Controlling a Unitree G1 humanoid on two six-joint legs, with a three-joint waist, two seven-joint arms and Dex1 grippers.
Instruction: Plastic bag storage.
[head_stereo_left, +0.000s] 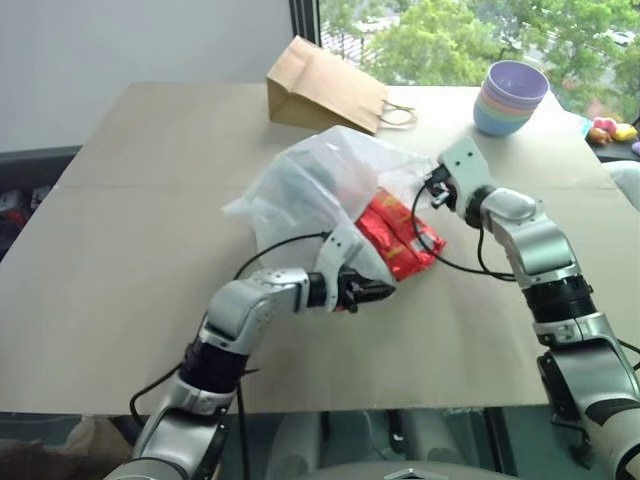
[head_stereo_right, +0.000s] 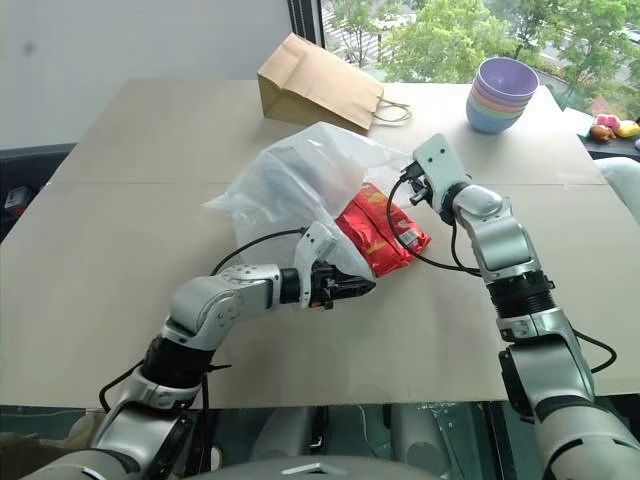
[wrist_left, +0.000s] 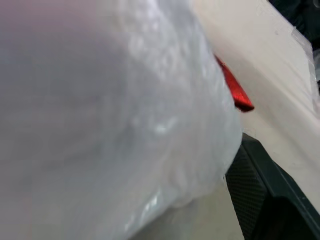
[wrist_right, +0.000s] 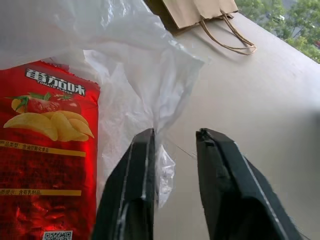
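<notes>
2 grippers flank the plastic bag (head_stereo_left: 320, 185), which lies puffed mid-table with a red snack packet (head_stereo_left: 400, 235) at its mouth; something looks stowed already. The right gripper (wrist_right: 172, 150) is spread, a bag edge beside 1 finger. The left gripper (head_stereo_left: 375, 290) sits under the bag; its jaws are partly open. The right wrist view reveals the packet's print.

A brown paper bag (head_stereo_left: 320, 85) with string handles lies on its side at the far edge of the surface (head_stereo_left: 130, 250). A stack of pastel bowls (head_stereo_left: 510, 97) stands upright near the window. A red tomato-flavour chip packet (wrist_right: 45, 165) lies mid-surface.
</notes>
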